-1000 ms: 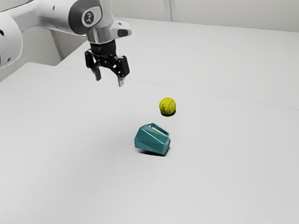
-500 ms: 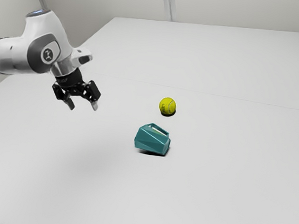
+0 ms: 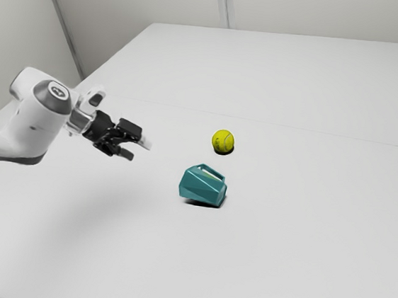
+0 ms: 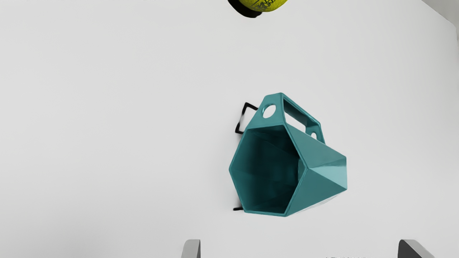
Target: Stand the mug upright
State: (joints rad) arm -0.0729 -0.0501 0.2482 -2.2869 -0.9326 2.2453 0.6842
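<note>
In the exterior view the black gripper (image 3: 140, 150) hangs above the table, off to the exterior view's left of the mug, tilted toward it and open with nothing between its fingers. The teal faceted mug (image 3: 203, 186) lies on its side on the table. The wrist view looks into the mouth of the mug (image 4: 324, 168), with its handle (image 4: 276, 107) on the side facing the tennis ball. There the gripper (image 4: 299, 247) has its two fingertips wide apart, clear of the mug.
A yellow-green tennis ball (image 3: 222, 141) rests on the white table (image 3: 302, 252) close to the mug's handle side. Behind the table stands a pale wall (image 3: 327, 13).
My arm has swung down and toward the exterior view's left, and lately the hand has tipped over so the fingers point toward the mug's side. The mug and ball have stayed put.
</note>
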